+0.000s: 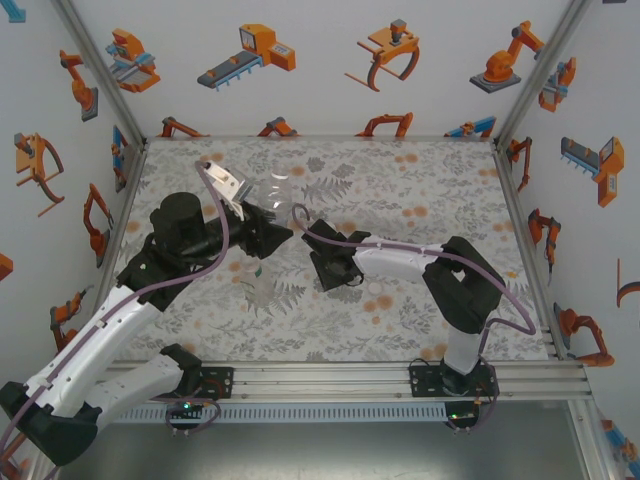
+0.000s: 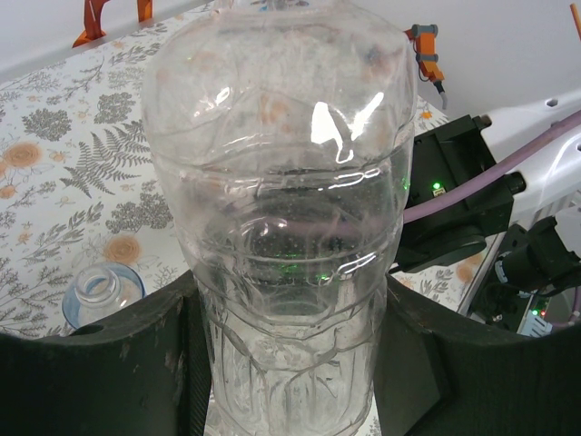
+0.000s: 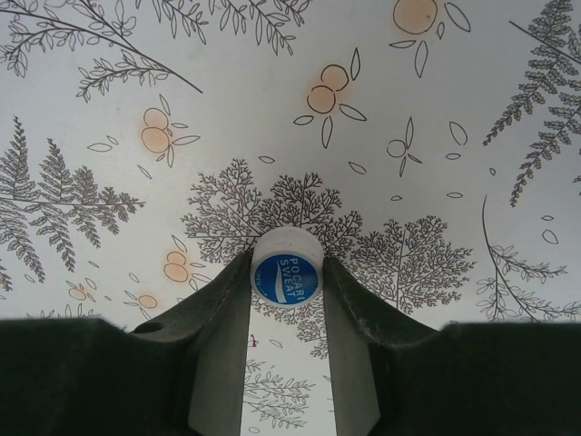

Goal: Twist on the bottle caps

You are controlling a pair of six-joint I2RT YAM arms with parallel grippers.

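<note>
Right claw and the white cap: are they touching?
Touching. In the right wrist view, fingers of the right claw press both sides of the white cap, no gap.

bottle (image 2: 290, 227): clear glossy plastic | cap (image 3: 286, 272): smooth plastic | table (image 3: 472, 118): matt

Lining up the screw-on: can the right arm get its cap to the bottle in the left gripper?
Probably yes: the right gripper, shut on the cap, sits beside the left gripper and its bottle, nothing between them.

Lab robot cell: aluminium frame (image 1: 330, 378), robot-drawing wallpaper (image 1: 248, 55), floral-print tabletop (image 1: 420, 190).
</note>
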